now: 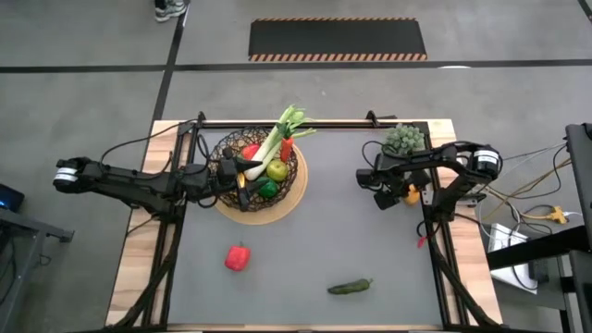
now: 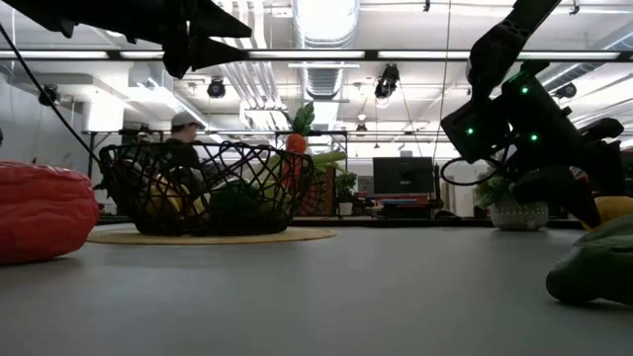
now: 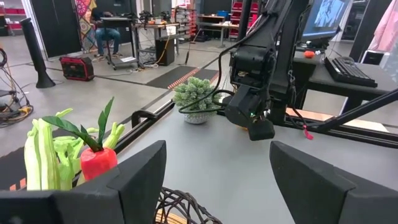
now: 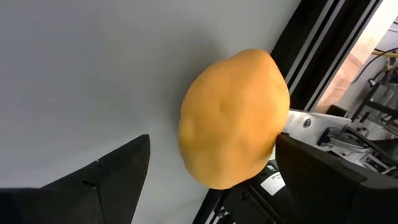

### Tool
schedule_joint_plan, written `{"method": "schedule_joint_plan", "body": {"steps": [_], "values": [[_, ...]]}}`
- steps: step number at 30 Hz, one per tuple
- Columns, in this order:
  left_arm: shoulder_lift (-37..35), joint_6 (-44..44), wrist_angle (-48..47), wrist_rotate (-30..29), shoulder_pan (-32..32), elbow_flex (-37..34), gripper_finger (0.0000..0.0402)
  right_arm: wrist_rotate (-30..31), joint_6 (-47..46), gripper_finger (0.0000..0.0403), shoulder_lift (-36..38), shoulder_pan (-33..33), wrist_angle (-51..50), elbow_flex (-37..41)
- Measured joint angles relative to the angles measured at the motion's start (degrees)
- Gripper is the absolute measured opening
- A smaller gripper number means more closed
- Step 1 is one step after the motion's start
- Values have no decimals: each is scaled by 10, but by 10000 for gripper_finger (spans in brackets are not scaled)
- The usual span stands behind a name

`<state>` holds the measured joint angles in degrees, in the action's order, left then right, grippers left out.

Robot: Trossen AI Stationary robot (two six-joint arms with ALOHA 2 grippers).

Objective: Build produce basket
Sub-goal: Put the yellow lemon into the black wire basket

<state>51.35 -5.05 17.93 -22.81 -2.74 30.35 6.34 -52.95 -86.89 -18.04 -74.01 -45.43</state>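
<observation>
Overhead looks straight down; low looks level; both show the basket [image 1: 257,176].

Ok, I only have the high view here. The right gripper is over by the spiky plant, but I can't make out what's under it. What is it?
Observer: A yellow lemon lies on the table; the right gripper has its fingers open on either side of it, not yet closed.
Operator: And the left gripper?
Observer: The left gripper is open and empty, hovering above the basket rim.
Operator: Anything still loose on the table?
Observer: The low view shows a red pepper and a dark cucumber lying on the table, both outside the basket.
</observation>
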Motion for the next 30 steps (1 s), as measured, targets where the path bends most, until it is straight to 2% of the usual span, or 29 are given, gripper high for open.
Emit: {"method": "schedule_joint_plan", "body": {"steps": [3,9,12,18,25,30], "values": [[0,0,0,0,0,0,268,-4,0,311,1,0,4,0],[0,0,0,0,0,0,268,-3,1,234,1,0,15,0],[0,0,0,0,0,0,268,-3,4,209,1,0,18,0],[0,-2,0,0,0,0,268,-4,16,205,6,11,24,-18],[0,-6,0,1,-1,0,268,-3,34,207,30,66,37,-78],[0,-7,0,1,-1,0,268,-3,81,207,58,127,159,-108]]}}
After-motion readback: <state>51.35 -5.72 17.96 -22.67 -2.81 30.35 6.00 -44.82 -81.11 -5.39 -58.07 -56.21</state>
